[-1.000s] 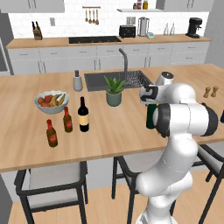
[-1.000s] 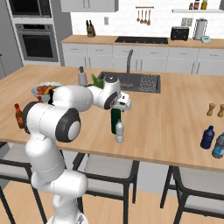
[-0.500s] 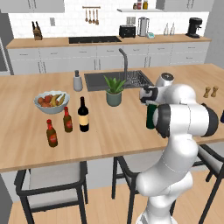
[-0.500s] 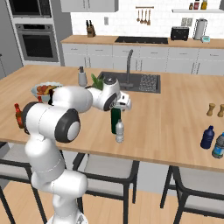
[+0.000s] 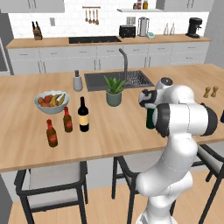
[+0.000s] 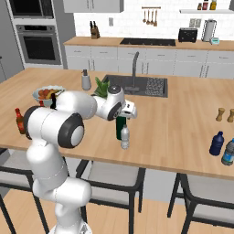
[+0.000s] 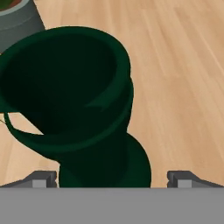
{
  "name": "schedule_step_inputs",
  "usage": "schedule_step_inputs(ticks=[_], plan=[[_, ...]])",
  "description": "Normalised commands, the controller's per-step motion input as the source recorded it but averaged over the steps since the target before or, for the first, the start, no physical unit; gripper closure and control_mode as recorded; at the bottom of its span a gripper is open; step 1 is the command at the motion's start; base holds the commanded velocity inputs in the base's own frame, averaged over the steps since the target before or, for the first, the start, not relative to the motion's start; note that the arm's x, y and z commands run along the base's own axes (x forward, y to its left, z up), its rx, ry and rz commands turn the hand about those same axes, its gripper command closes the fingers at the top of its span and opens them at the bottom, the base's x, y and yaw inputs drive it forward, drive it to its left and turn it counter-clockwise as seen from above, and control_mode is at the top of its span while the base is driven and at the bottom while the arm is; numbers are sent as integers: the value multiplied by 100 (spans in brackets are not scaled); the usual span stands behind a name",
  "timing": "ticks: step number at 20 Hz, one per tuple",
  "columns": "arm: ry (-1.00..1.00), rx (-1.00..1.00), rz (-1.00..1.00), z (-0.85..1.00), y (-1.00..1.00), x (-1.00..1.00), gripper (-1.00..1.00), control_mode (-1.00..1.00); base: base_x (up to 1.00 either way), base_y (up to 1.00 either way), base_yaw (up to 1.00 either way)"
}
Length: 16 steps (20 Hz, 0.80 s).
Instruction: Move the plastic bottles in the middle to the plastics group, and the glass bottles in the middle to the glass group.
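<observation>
My two dark fingertips point(image 7: 43, 178) stand at full spread at the bottom corners of the hand view, one on each side of the plain dark green glass bottle point(image 7: 74, 109), and they hold nothing; I see a gap between each tip and the glass. The bottle's open mouth fills the upper left of that view, with its neck and shoulder dropping away toward the lower centre, so I am looking nearly straight down on it from just above.

In the right base view the gripper point(image 6: 128, 111) sits at the centre of the frame directly over the green bottle, with the small pale clear plastic bottle point(image 6: 124, 137) standing just beside it, toward the lower edge. In the left base view the gripper point(image 5: 148, 99) is right of centre, and the green bottle shows as a dark sliver below it against my white arm.

I judge the step in hand to be the approach to pick up the green bottle. The next move calls for lowering until the tips bracket the neck, then closing squarely; the bottle sits a little left of centre between the tips, so I would correct that first.

Its destination, the two small brown red-labelled beer bottles point(image 5: 52, 133), stands at the left of the left base view beside the near-black wine bottle with cream label point(image 5: 83, 115), already among them.
</observation>
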Motion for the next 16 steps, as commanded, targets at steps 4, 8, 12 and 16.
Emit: schedule_step_inputs(ticks=[4,8,12,16], plan=[[0,0,0,0,0,0,100,-100,0,0,0],[0,0,0,1,1,0,100,-100,0,0,0],[-4,0,2,27,41,-6,100,-100,0,0,0],[-11,0,5,32,69,-13,100,-100,0,0,0]])
